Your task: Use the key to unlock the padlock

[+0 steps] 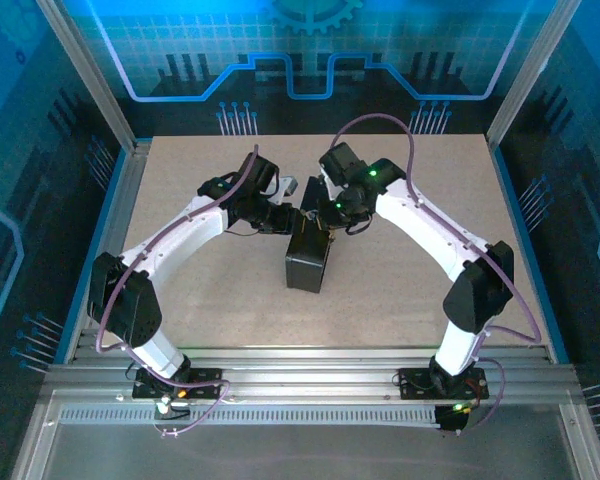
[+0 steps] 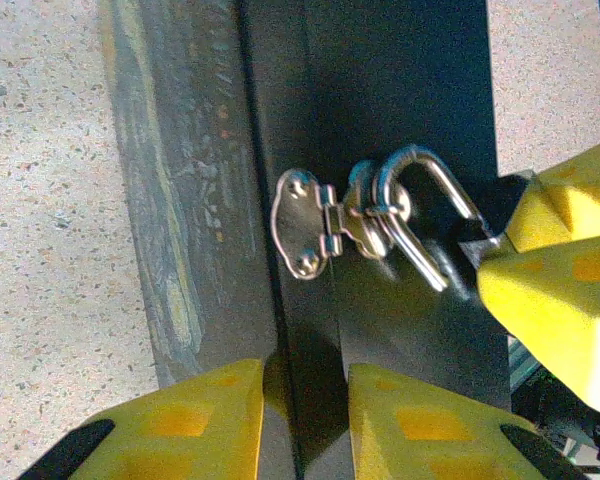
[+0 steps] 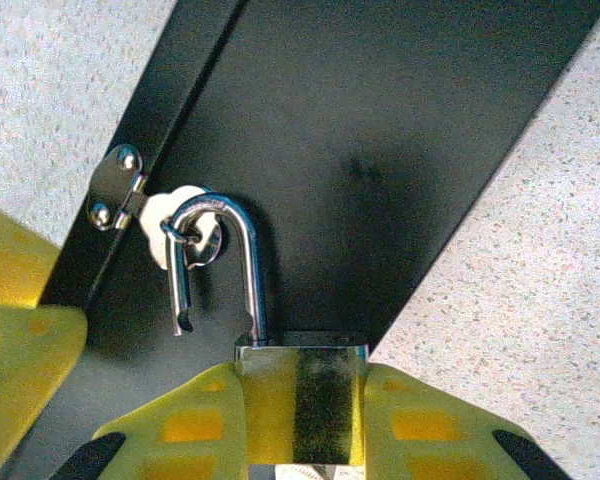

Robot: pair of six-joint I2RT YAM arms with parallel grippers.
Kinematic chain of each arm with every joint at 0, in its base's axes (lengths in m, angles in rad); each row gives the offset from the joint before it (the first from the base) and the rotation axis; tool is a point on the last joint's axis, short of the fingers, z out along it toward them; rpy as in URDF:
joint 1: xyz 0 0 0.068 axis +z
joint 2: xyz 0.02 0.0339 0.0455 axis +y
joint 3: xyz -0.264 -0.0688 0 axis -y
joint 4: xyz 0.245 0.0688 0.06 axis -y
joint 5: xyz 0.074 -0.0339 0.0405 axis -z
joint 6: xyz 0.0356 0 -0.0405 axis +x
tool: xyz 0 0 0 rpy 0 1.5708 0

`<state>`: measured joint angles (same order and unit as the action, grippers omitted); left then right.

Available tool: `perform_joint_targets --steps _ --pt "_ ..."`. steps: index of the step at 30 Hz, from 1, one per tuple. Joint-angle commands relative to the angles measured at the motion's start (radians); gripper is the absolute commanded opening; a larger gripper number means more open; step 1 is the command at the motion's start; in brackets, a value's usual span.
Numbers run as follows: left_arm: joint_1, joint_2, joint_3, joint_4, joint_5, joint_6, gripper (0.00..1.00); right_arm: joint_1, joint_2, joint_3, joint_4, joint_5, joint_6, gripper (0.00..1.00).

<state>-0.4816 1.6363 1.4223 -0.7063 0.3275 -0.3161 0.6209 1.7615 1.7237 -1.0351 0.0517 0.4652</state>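
Padlock [image 3: 300,385] hung on hasp [image 3: 120,190] of black box [image 3: 380,150] at worktop [image 1: 430,200] centre, body clamped in right hand [image 3: 302,420]; 1 shackle leg seen free. Judged heavy, rigid, slick metal: best gripped across flat body sides. Left hand [image 2: 302,420] closed on box edge.

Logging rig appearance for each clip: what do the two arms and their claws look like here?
Both the left arm and right arm have white curved links with black joint housings and a green light near the wrist. A purple cable runs along each. The left claw and right claw have chunky yellow fingers with darker recessed squares.
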Motion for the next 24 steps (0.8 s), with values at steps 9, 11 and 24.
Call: perform_joint_targets --steps 9,11,24 --pt "-0.025 0.021 -0.023 0.024 0.077 -0.021 0.28 0.034 0.032 0.012 0.204 0.072 0.276 0.0" --pt "-0.026 0.022 -0.029 0.027 0.082 -0.02 0.28 0.033 0.036 0.013 0.214 0.093 0.29 0.0" --pt "0.004 -0.013 -0.015 0.038 0.068 -0.038 0.36 -0.098 0.0 0.022 0.193 0.122 0.211 0.0"
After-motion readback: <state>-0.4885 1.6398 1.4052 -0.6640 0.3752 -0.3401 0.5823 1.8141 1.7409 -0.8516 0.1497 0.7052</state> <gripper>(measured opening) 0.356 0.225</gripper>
